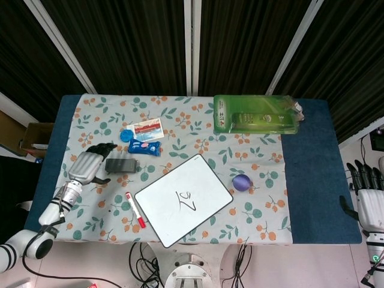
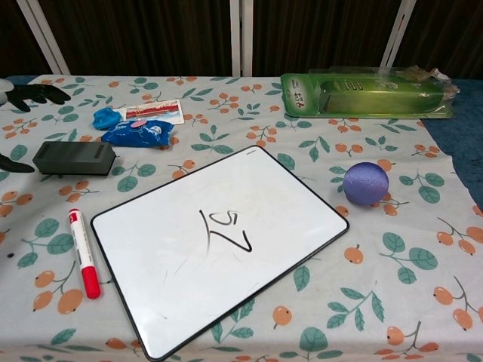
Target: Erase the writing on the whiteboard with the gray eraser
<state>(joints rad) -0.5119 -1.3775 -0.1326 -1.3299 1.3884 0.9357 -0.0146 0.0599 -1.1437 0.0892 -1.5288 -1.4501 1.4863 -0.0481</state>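
The gray eraser (image 1: 122, 164) (image 2: 74, 157) lies flat on the floral cloth, left of the whiteboard (image 1: 183, 199) (image 2: 219, 243). Black scribbled writing (image 1: 186, 200) (image 2: 227, 229) marks the middle of the board. My left hand (image 1: 90, 165) hovers just left of the eraser with its fingers apart, holding nothing; in the chest view only its dark fingertips (image 2: 34, 92) show at the left edge. My right hand (image 1: 369, 198) stays off the table's right side, fingers spread and empty.
A red marker (image 1: 135, 210) (image 2: 81, 253) lies beside the board's left edge. Blue wrappers and a card (image 1: 144, 137) sit behind the eraser. A purple ball (image 1: 242, 182) (image 2: 366, 183) rests right of the board. A green package (image 1: 255, 114) lies at the back.
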